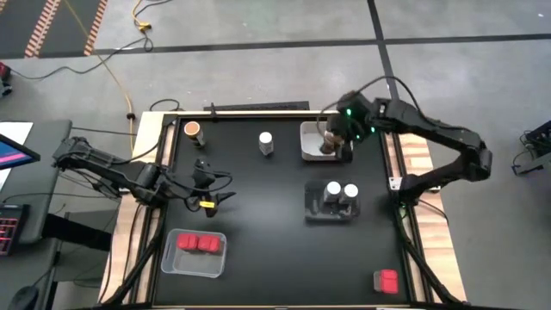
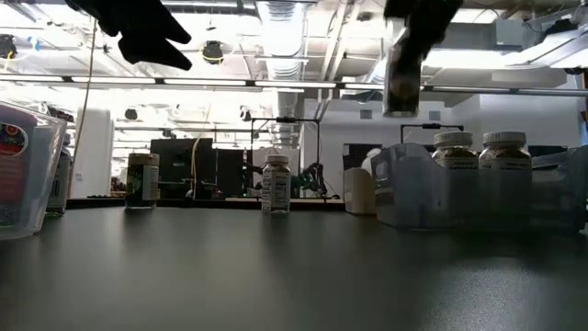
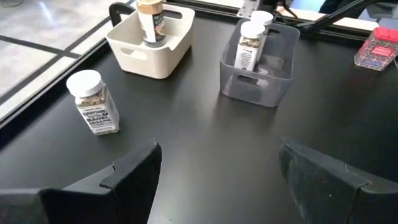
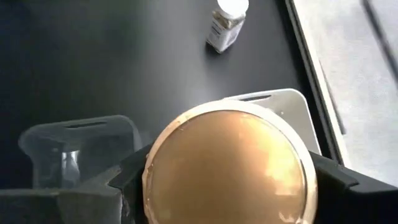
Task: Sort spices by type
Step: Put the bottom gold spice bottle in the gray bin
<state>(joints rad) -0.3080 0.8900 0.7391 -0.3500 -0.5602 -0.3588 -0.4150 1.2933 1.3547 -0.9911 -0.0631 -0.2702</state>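
Your right gripper clamps a cork-topped jar above the white tray near the table's far edge. Lower, then release. Left gripper waits open.

Overhead, table-level and two wrist cameras share the black table.

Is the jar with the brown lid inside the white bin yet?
Not yet: the brown-lidded jar is held above the white bin, with the right gripper around it.
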